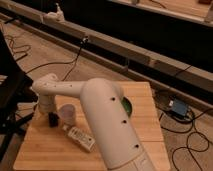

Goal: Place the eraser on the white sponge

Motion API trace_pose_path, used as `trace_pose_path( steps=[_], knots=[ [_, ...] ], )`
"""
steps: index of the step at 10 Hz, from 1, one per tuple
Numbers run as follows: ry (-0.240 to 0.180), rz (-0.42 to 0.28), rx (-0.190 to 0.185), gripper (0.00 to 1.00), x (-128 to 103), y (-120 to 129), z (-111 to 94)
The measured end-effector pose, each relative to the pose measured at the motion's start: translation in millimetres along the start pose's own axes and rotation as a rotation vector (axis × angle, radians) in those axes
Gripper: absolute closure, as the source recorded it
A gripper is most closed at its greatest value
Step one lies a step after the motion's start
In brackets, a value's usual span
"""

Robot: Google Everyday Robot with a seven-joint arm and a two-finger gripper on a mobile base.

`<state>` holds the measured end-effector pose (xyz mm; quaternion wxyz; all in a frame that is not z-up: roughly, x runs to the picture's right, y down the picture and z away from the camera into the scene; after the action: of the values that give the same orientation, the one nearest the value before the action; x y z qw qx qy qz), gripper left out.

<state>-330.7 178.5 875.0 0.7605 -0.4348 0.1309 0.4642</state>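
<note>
Reaching down near the edge of the table, my gripper hangs low just beside the white cup, so I judge this to be the pick-up step for the eraser. A dark patch at the gripper's tip may be the eraser, but I cannot separate the two; the gripper is still open. Next comes a firm hold, a lift, then a carry to the white sponge. That sponge is in sight. My own arm covers much of the table and half the green bowl.
</note>
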Motion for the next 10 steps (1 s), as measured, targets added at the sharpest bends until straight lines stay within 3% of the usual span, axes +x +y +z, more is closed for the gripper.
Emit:
trace_pose_path(
  steps=[4,7,9,10],
  knots=[
    [-0.008,0.016,0.055,0.71,-2,-19,-7],
    [-0.068,0.015,0.084,0.98,-11,-22,-40],
    [-0.126,0.024,0.083,1.00,-21,-25,-70],
    [-0.177,0.043,0.064,1.00,-30,-30,-96]
  ],
)
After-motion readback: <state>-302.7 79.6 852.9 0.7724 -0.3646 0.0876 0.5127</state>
